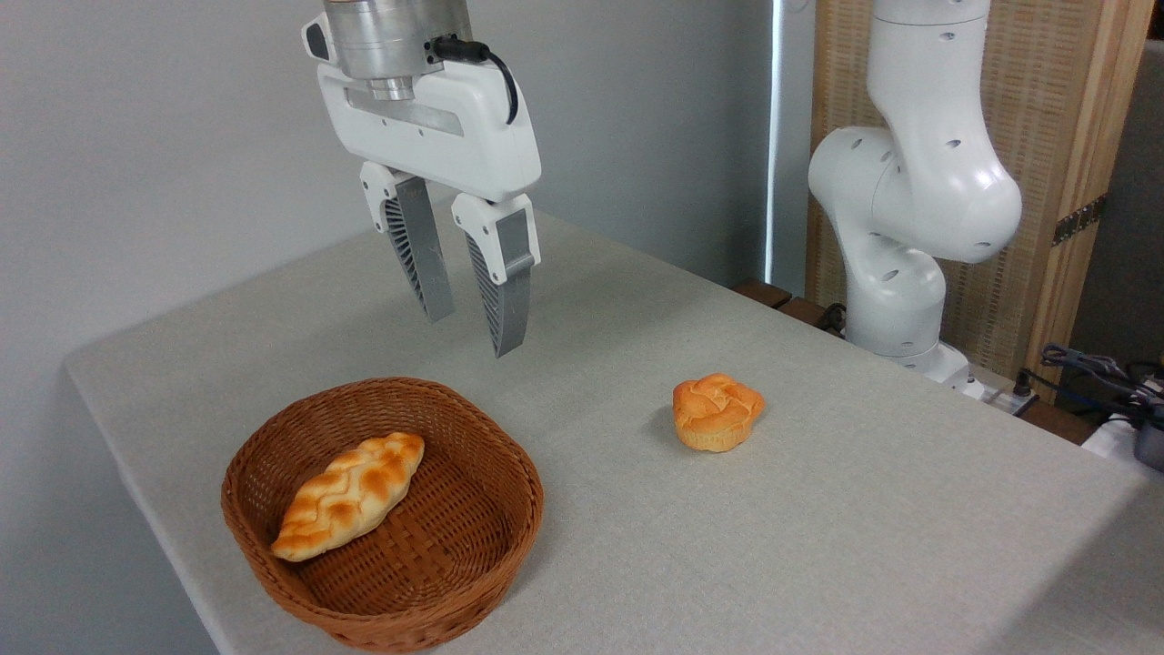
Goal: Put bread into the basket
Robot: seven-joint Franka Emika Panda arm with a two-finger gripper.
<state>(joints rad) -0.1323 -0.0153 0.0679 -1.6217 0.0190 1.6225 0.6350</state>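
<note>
**Bun waits on the cloth while the gripper hangs empty**

Grey cloth covers the table, with a plain pale wall behind and the white arm's base standing at the far right edge. On the cloth, right of centre, sits the bread, a small orange-golden bun with a knotted top and a ridged paler base. It rests upright and well apart from the basket, a round woven wicker one near the front left edge. A long braided loaf already lies inside the basket, slanting across its floor.

The gripper hangs in the air above the basket's far rim, its two ribbed fingers spread apart with nothing between them. It is off to the left of the bun, not over it.

The bun looks light and probably soft, so a gentle squeeze should do. Its ridged base seems the best place to take hold, the fingers closing on opposite sides low down, since the swirled top is rounded and may slip or dent.
</note>
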